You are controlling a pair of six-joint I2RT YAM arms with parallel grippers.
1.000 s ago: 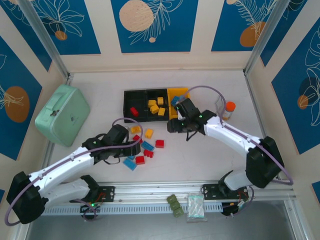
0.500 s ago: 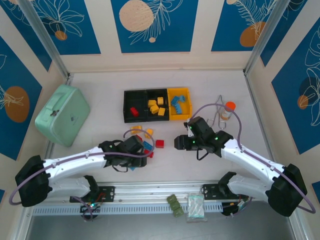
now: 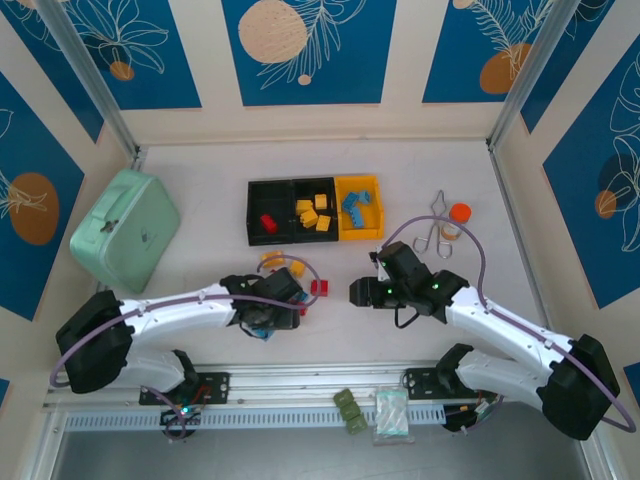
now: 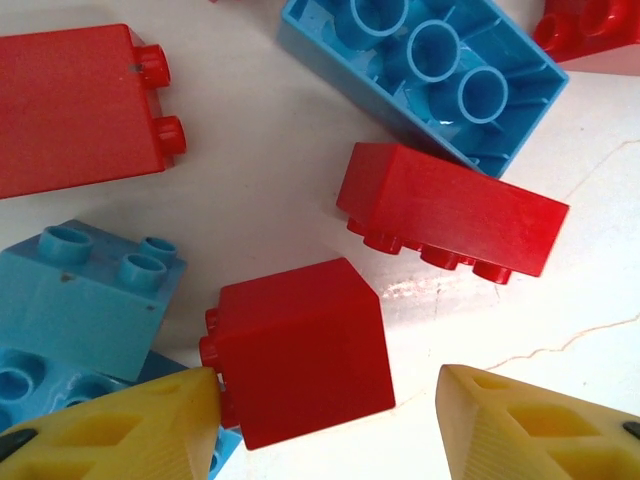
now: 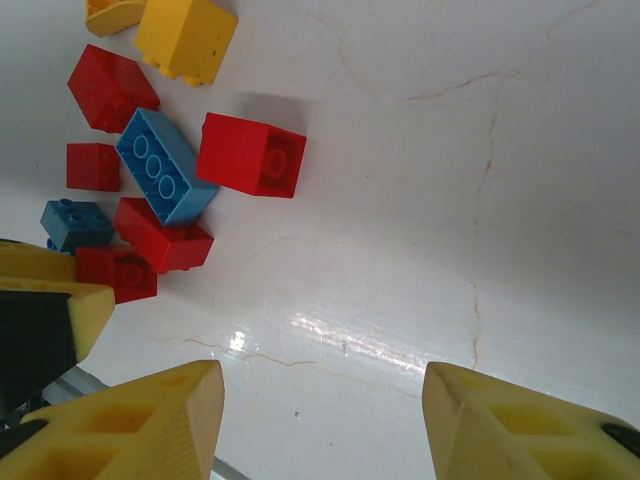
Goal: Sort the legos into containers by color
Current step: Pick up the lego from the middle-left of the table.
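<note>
From above, the left claw [image 3: 274, 310] hides most loose legos [image 3: 319, 288]; their count cannot be told. In the left wrist view both yellow fingers [image 4: 110, 430] run off the bottom edge. A red brick [image 4: 70, 105] is cut by the left edge, a blue brick [image 4: 440, 90] by the top, a second red brick [image 4: 590, 25] by the corner. A light blue brick [image 4: 80, 300] lies partly behind the left finger. The right wrist view's top edge cuts a yellow brick [image 5: 110, 12].
</note>
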